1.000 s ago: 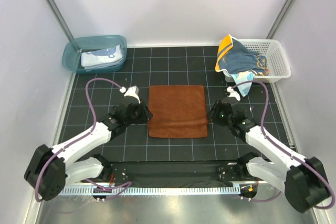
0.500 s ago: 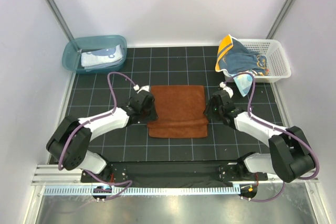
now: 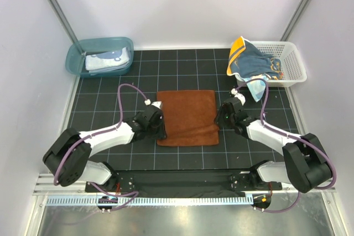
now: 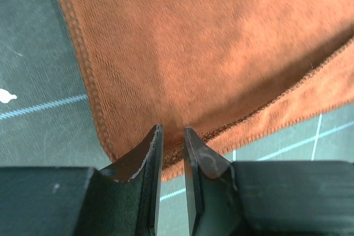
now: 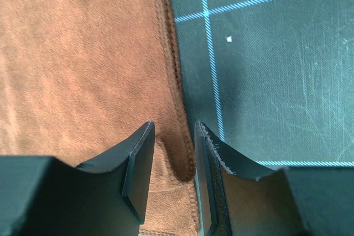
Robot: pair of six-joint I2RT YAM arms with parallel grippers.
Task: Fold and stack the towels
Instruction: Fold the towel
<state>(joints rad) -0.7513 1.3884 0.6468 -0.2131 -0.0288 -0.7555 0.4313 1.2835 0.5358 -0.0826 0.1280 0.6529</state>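
The left gripper [image 4: 172, 136] is clenched on the lower-left hem of the rust-brown towel [image 3: 187, 115], with the stitched edge caught between its narrow jaws. The right gripper [image 5: 174, 131], still part open, straddles a bunched ridge of the right-hand hem. The towel lies flat at the centre of the top view, on the black gridded mat [image 3: 99, 95]. A clean fold probably calls for lifting both edges together and level, then carrying them toward the upper edge so the hems meet squarely without dragging the cloth askew.
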